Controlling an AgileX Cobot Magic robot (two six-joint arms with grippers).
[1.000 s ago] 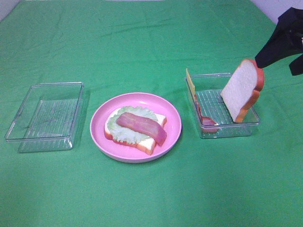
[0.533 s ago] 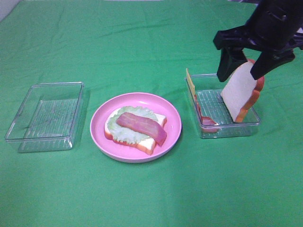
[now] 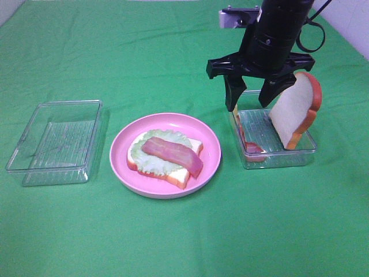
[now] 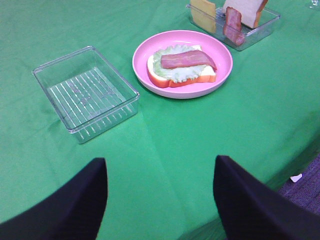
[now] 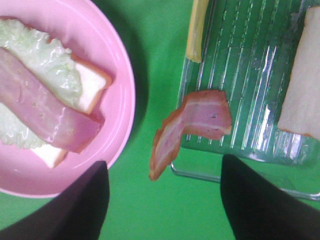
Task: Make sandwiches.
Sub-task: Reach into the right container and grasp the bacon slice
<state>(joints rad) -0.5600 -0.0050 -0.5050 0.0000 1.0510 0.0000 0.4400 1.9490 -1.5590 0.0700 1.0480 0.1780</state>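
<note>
The open sandwich (image 3: pixel 166 156) lies on the pink plate (image 3: pixel 211 143): a bread slice, lettuce (image 5: pixel 47 57) and a bacon strip (image 5: pixel 42 107) on top. My right gripper (image 3: pixel 252 95) hangs open above the right clear tray (image 3: pixel 300 153), with nothing between its fingers. In that tray a bread slice (image 3: pixel 294 112) leans upright, a cheese slice (image 3: pixel 232 103) stands at the left wall, and a loose bacon strip (image 5: pixel 192 125) drapes over the near rim. My left gripper (image 4: pixel 160 200) is open over bare cloth, well short of the plate (image 4: pixel 145 57), and is outside the exterior high view.
An empty clear tray (image 3: pixel 57 138) sits left of the plate on the green cloth. The table's edge and the floor (image 4: pixel 300 185) show behind the left gripper.
The right arm has swung in from the far right to stand over the right tray, its jaws narrowing a little. The food has not moved.
</note>
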